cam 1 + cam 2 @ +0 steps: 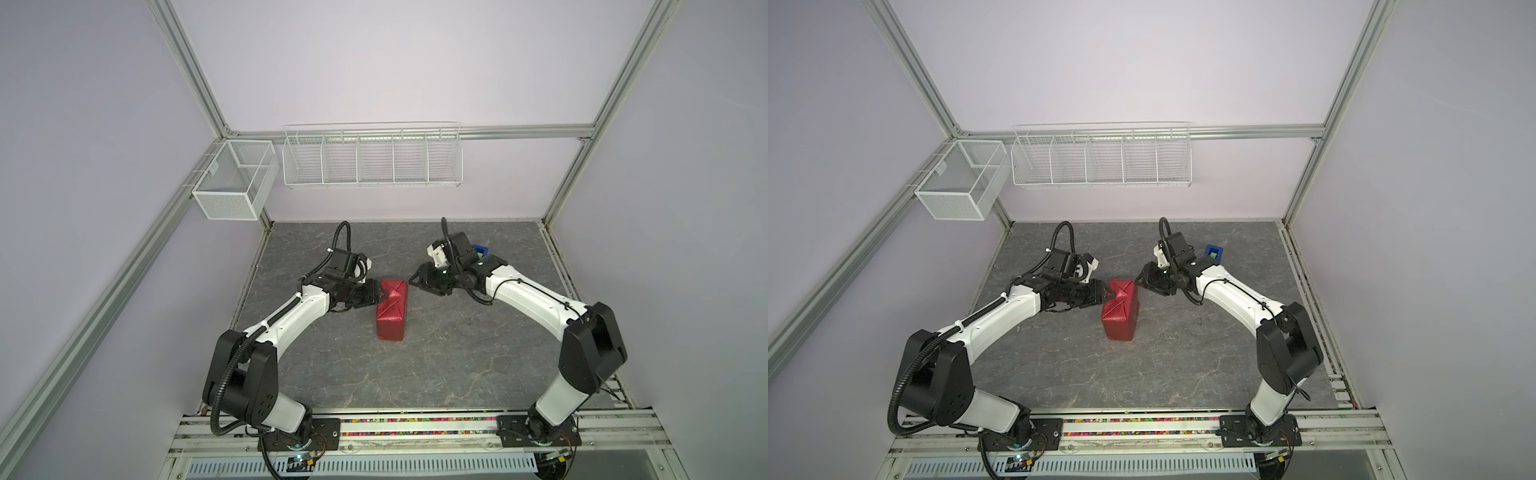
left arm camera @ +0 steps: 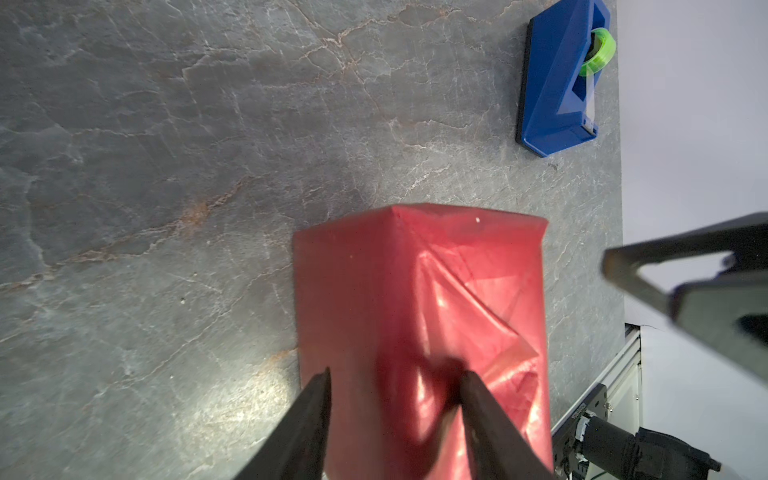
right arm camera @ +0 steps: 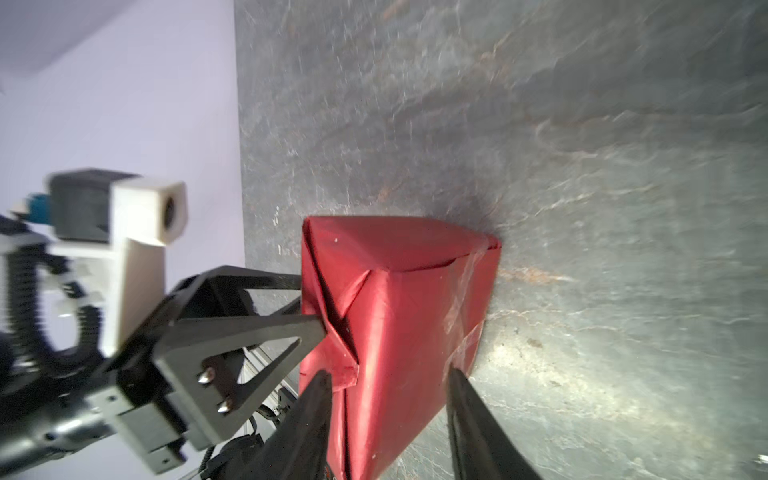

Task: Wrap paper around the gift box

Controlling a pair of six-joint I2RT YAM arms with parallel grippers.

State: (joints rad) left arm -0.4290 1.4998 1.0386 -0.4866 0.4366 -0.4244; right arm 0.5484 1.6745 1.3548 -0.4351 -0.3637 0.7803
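The paper (image 1: 392, 309) (image 1: 1121, 311) is red and creased, folded all round the gift box, which is hidden inside it. The parcel stands on the grey table in both top views. My left gripper (image 1: 381, 293) (image 1: 1105, 296) (image 2: 395, 372) is at the parcel's left end. Its jaws are apart and its fingers (image 3: 270, 332) press against the folded end flap. My right gripper (image 1: 413, 280) (image 1: 1139, 277) (image 3: 390, 373) stands open just off the parcel's far right corner, holding nothing. A strip of clear tape runs along a seam of the paper (image 3: 415, 311).
A blue tape dispenser (image 1: 481, 250) (image 1: 1214, 252) (image 2: 557, 83) with a green roll stands behind the right wrist, near the table's right edge. A white wire rack (image 1: 372, 158) hangs on the back wall frame and a mesh basket on the left wall frame.
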